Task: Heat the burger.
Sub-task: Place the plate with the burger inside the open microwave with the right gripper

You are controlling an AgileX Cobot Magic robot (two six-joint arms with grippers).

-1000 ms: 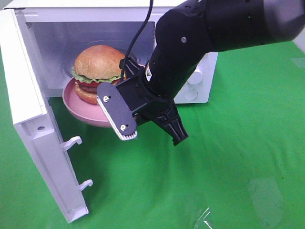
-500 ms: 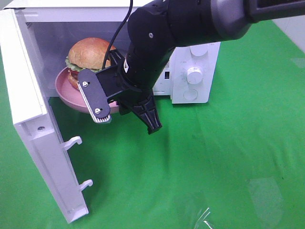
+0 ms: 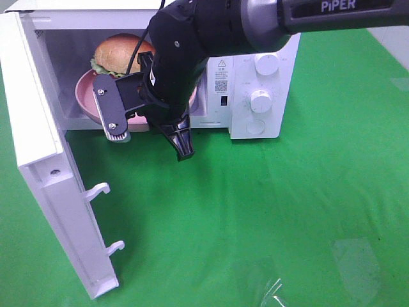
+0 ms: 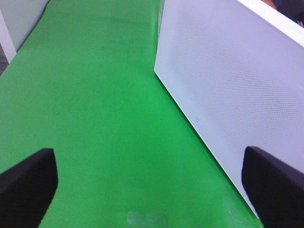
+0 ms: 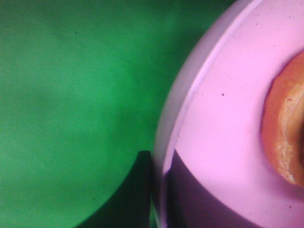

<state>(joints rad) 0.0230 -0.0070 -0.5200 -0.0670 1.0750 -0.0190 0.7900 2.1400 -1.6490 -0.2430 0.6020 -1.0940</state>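
— Burger [image 3: 121, 51] and pink plate [image 3: 86, 99] have moved left and far since a second ago and now sit mostly inside the microwave [image 3: 255, 38].
— Grip?
— Right gripper [image 5: 159, 194] is clamped on the plate's rim. Left gripper [image 4: 152, 180] is spread wide and empty, beside the door [image 3: 45, 173].
— Remaining?
— Probably releasing, withdrawing, shutting the door and turning the dial [image 3: 261, 100].

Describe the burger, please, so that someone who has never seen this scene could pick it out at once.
Find the white microwave at the back of the green cloth, its door swung open. In its cavity is a pink plate, partly hidden by the black arm. The burger is the round thing on that plate: glossy golden-brown bun over frilly green lettuce, the only food there.
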